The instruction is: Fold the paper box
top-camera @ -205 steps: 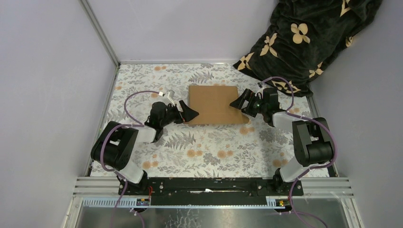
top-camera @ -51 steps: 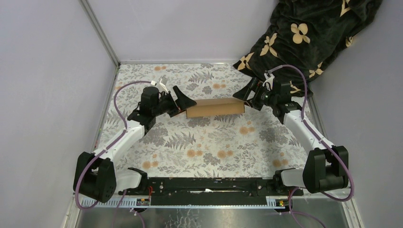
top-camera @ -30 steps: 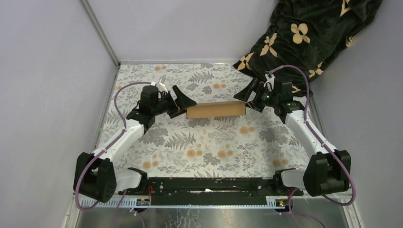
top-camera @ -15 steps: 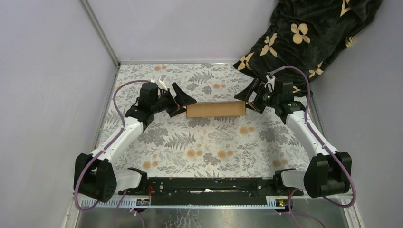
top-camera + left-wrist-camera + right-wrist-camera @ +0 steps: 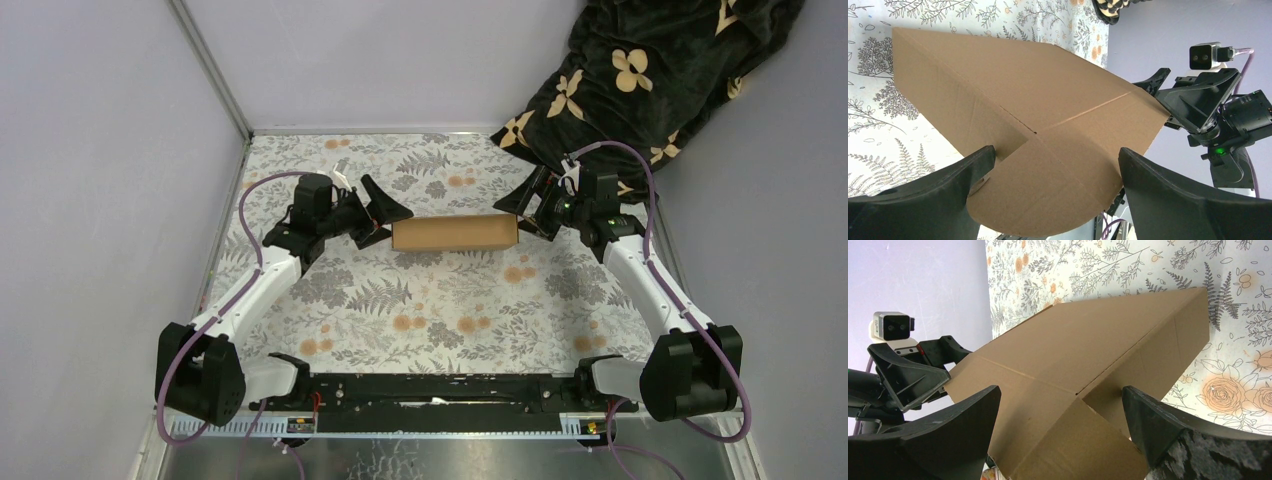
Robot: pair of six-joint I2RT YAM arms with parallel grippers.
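- Well, whether the paper box (image 5: 455, 232) clears the bench (image 5: 440, 320) is hard to tell.
- Plain brown corrugated card, creased, toward the far edge.
- Left gripper (image 5: 380, 215) and right gripper (image 5: 525, 210): jaws wide apart, straddling its ends.

The bench (image 5: 440, 320) has a pale top printed with grey ferns and orange flowers. A dark blanket (image 5: 640, 80) with cream blossoms slumps onto its far right corner. The box (image 5: 455, 232) does not touch it.
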